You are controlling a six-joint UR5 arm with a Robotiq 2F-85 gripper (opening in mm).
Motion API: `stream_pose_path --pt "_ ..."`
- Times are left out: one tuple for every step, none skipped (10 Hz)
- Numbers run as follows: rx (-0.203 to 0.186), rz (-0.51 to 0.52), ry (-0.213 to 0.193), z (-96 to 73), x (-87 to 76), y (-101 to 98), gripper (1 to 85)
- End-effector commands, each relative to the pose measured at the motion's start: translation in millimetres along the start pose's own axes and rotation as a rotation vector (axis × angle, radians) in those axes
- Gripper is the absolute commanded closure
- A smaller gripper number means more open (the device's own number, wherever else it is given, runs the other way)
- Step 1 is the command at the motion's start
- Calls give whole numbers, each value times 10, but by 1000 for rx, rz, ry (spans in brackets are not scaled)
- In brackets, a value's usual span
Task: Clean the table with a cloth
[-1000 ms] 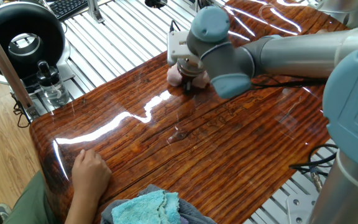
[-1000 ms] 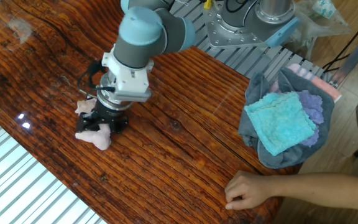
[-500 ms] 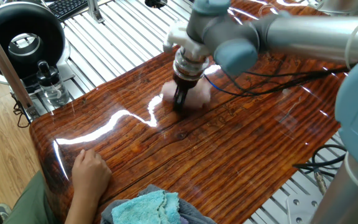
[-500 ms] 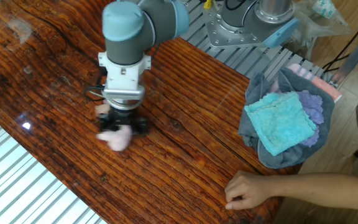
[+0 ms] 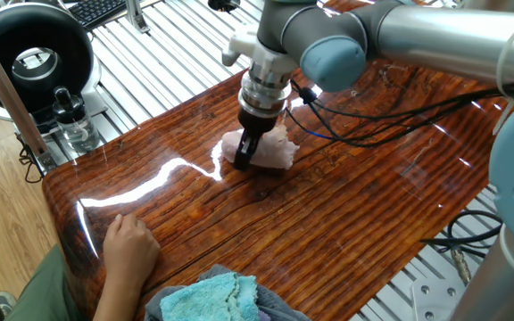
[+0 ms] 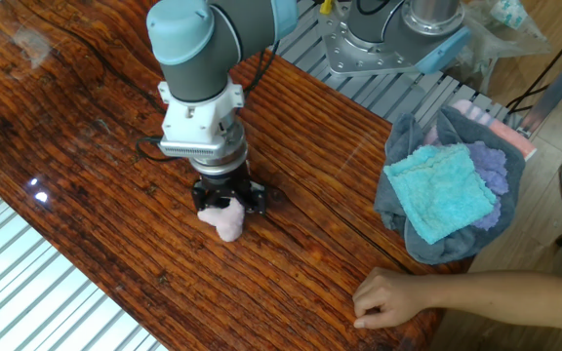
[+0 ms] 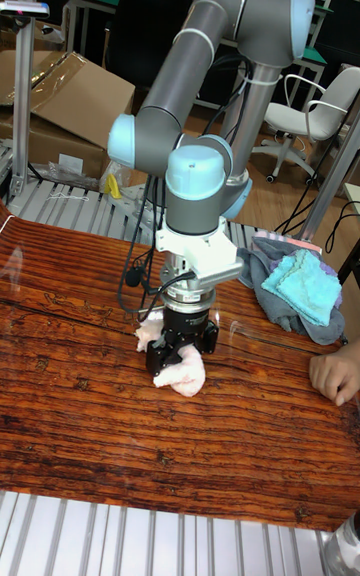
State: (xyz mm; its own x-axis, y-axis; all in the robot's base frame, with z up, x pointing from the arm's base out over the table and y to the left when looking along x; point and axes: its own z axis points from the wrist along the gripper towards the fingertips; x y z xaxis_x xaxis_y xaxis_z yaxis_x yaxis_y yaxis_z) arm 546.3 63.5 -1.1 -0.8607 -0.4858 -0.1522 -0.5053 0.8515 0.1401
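Note:
The pale pink fluffy cloth (image 5: 269,150) (image 6: 224,221) (image 7: 178,374) lies bunched on the glossy reddish-brown table (image 5: 346,214) (image 6: 76,127) (image 7: 80,416), near its middle. My gripper (image 5: 244,152) (image 6: 226,201) (image 7: 180,348) points straight down and is shut on the cloth, pressing it against the wood. Pink fluff sticks out on both sides of the dark fingers in the tall fixed view. One fingertip shows in plain view against the fabric.
A person's hand (image 5: 130,245) (image 6: 390,295) (image 7: 334,374) rests on the table edge. A turquoise cloth (image 5: 211,298) (image 6: 444,192) (image 7: 303,285) lies on a grey-purple heap at that end. A black round device (image 5: 34,49) and silver ribbed frame (image 5: 177,53) flank the table.
The gripper has dragged the pink cloth across the wood toward the person's hand and the turquoise cloth. The hand has stayed still.

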Motion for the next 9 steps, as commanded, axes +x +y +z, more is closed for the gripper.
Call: stream_pose_path --pt "-26 57 3 -63 -70 9 847" --pt "-3 120 29 -74 -11 -35 847" --pt "-5 158 24 -73 -24 -29 847" --pt "27 229 12 -74 -45 -114 847" --pt "96 323 23 -85 13 -282 847" --pt "179 353 49 -117 120 -478 847" --pt "198 354 13 -123 38 -543 847" --pt "185 267 16 -117 19 -514 847" --pt "148 209 24 -156 20 -761 847"
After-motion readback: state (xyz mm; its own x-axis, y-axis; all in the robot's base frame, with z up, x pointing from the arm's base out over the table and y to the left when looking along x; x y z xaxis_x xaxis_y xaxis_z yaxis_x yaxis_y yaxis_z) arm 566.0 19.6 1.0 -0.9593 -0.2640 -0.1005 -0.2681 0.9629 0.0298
